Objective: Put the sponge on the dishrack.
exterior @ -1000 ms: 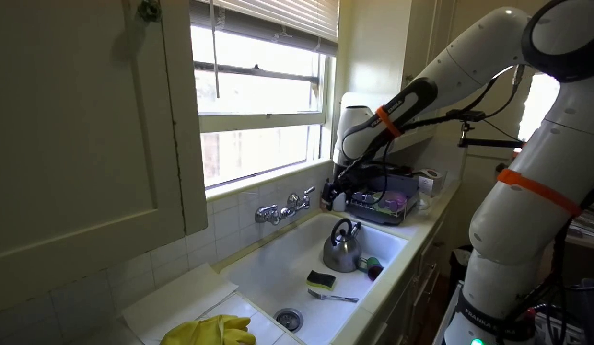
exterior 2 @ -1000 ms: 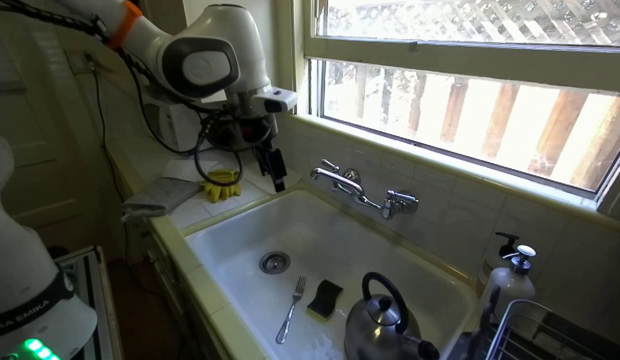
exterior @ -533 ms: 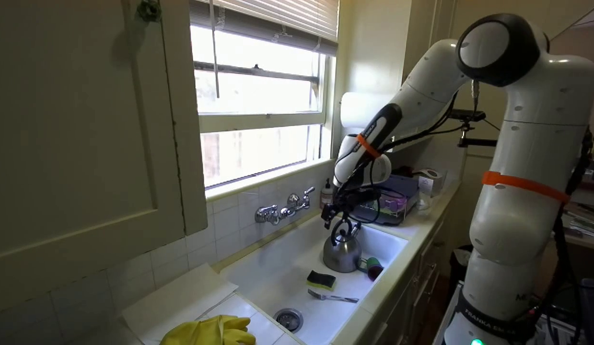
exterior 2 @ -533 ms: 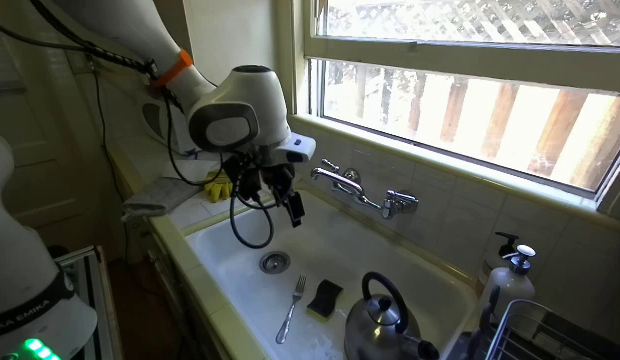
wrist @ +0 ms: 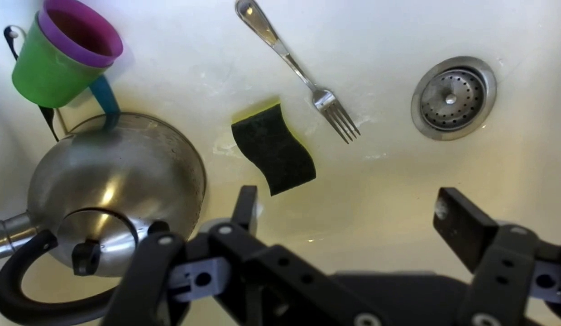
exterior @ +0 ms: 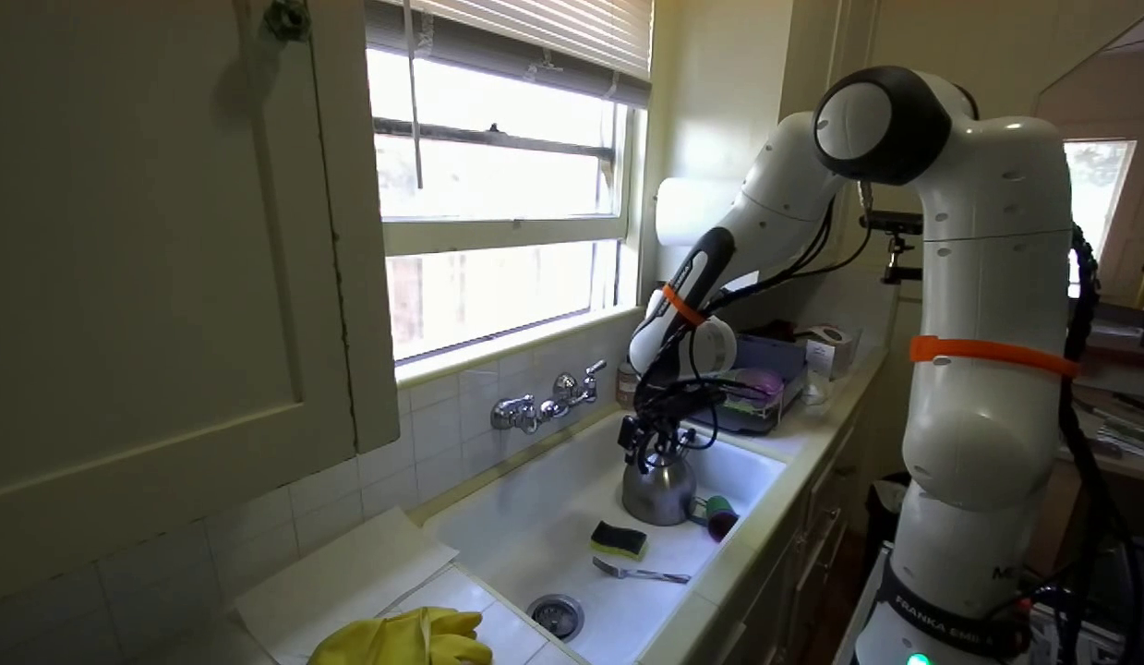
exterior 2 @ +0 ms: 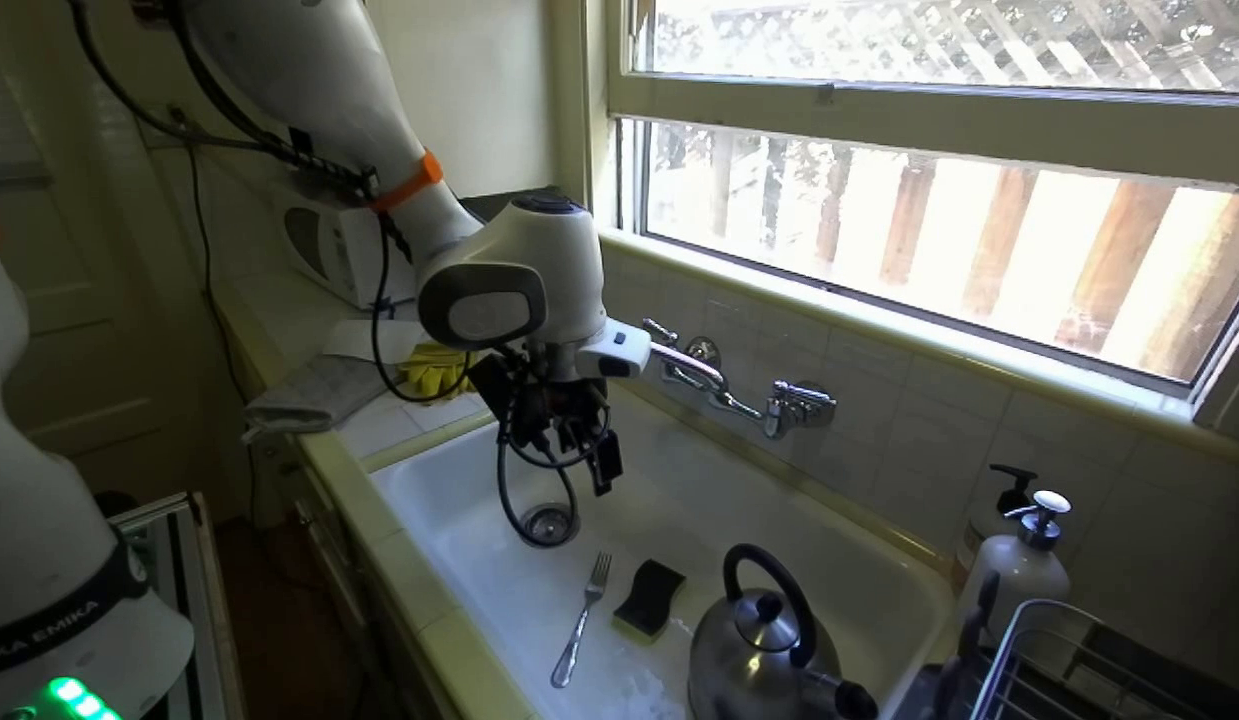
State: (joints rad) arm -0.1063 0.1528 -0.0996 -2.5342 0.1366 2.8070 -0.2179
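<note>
Pale tiled worktop [exterior: 511,628] flanks a white rectangular sink basin [exterior: 525,517]. A dark grey, wire-framed dishrack [exterior: 773,351] stands on the worktop beyond one end of the basin. Inside the basin, a round, black-handled steel kettle [wrist: 135,158] stands upright. The black two-jawed hand [wrist: 350,213] hangs above the basin, jaws standing wide apart. A green cup [wrist: 49,72], purple cup [wrist: 112,35] nested inside, lies beside the kettle. The flat dark sponge [wrist: 275,149], yellow beneath, lies on the basin floor between the kettle and a silver metal fork [wrist: 324,97], touching neither.

The sink [exterior 2: 779,510] holds a steel kettle [wrist: 122,172], a fork [wrist: 300,71] and two nested cups [wrist: 58,63].
</note>
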